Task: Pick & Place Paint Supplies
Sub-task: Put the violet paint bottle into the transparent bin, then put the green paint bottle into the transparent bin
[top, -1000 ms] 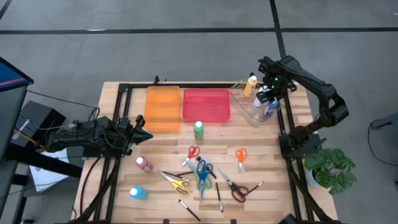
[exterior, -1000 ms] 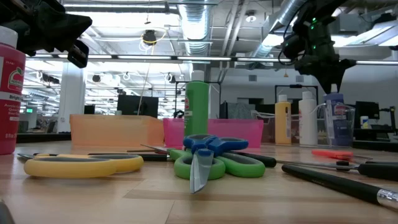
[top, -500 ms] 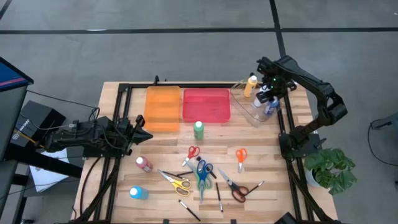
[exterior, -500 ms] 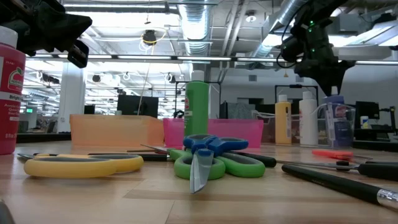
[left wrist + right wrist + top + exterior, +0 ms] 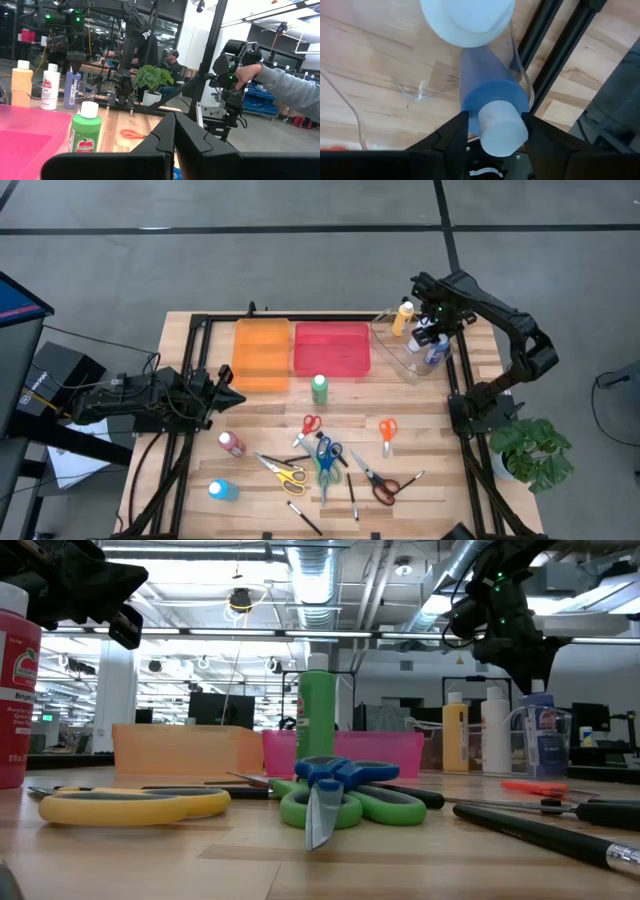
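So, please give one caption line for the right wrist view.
Right pincer open around the blue paint bottle standing in the clear bin.

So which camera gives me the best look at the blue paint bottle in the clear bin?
The right wrist view: the blue paint bottle fills it, between the right gripper fingers. The low view shows its side through the clear bin; the high view barely; the left wrist view distantly.

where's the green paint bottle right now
In the high view the green bottle stands upright near the table's middle, just in front of the pink tray and behind the scattered scissors.
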Available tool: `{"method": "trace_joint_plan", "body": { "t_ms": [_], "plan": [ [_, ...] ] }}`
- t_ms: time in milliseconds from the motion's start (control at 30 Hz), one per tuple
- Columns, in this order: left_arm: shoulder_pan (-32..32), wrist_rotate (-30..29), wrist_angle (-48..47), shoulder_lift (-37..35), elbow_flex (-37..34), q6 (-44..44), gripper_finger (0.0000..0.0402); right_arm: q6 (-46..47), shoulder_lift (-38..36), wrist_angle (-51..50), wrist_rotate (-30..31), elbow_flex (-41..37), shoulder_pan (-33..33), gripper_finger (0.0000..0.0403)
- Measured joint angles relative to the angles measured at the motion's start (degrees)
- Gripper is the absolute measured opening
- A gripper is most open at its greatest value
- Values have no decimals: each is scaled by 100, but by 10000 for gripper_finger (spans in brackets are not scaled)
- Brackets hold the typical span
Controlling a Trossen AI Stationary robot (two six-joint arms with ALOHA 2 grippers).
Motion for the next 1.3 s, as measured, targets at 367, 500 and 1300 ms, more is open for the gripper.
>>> {"method": "trace_joint_plan", "body": {
  "t_ms": [367, 500, 1300],
  "plan": [
    [-1, 0, 0, 1, 0, 0, 1, -45, 0, 20, 64, 0, 71, 248],
    [1, 1, 0, 1, -1, 0, 1, -50, 0, 20, 65, 0, 71, 248],
    [0, 1, 0, 0, 0, 0, 1, 358, -2, 545, 1480, 851, 508, 249]
  ]
}}
